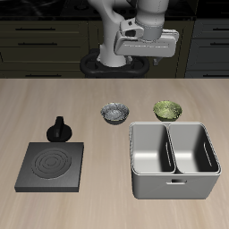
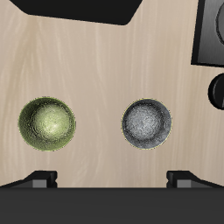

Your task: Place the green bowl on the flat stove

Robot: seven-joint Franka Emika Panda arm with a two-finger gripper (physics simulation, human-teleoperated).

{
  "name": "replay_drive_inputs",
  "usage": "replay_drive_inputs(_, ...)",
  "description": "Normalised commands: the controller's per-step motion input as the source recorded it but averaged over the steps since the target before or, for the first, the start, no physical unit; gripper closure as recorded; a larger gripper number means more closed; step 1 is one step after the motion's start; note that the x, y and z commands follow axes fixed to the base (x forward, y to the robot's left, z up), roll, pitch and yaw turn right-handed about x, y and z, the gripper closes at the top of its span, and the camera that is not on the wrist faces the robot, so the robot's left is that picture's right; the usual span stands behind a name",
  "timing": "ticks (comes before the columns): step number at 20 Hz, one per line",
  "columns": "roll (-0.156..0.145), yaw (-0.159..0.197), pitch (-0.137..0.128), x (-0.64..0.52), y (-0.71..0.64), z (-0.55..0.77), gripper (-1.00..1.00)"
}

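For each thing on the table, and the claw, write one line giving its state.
green bowl: upright on the table, empty, not held.
grey-white bowl: upright, empty, beside the green bowl.
flat stove: flat on the table, nothing on it.
metal basin: both compartments empty.
claw: open, holding nothing, above the bowls.

Green bowl and grey bowl sit apart on wood table, flat stove w/ knob nearby.

No readable text, labels, brands, numbers (either view), no signs
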Motion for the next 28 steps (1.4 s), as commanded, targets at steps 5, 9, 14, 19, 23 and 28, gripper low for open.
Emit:
replay_drive_inputs(5,0.014,0.031,0.007,0.06,0.26,-0.01,-1.00)
replay_drive_inputs(9,0.012,0.024,0.003,0.09,0.25,0.01,-1.00)
replay_drive_inputs(14,0.044,0.013,-0.004,0.03,0.24,0.01,-1.00)
replay_drive_inputs(19,0.008,-0.002,0.010,0.09,0.14,-0.04,-1.00)
replay_drive_inputs(23,-0.015,-0.005,0.023,0.18,0.08,-0.11,-1.00)
replay_drive_inputs(28,-0.016,-0.007,0.041,0.06,0.11,-0.23,-1.00)
